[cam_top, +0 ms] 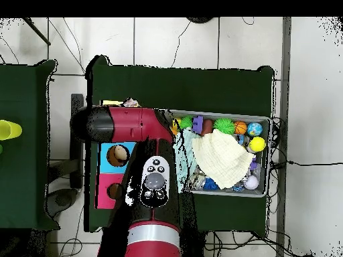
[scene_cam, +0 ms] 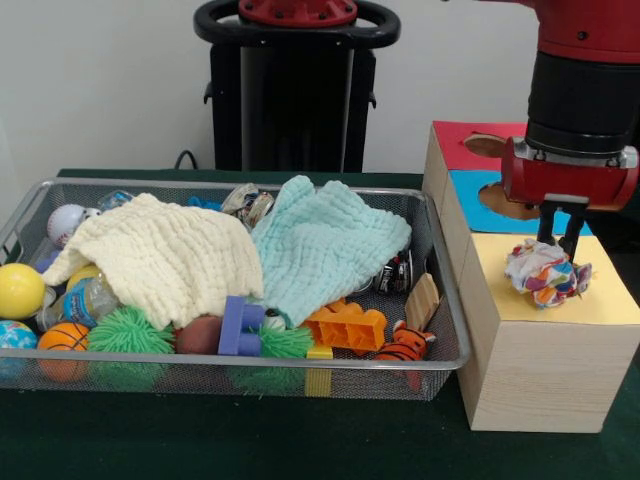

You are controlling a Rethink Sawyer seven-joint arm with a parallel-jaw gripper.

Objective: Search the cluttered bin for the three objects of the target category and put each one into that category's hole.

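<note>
Gripper pinches the polka-dot cloth, a bunched wad with no clear long axis, sitting on the yellow box top right of the wire bin; dark green tablecloth, white wall.

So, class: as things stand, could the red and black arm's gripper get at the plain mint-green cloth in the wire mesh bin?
Probably yes: the mint-green cloth lies uncovered atop the clutter, while the gripper sits at the polka-dot cloth on the yellow-topped box.

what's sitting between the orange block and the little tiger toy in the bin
In the front view, nothing visible lies between the orange block and the tiger toy, in the bin.
</note>
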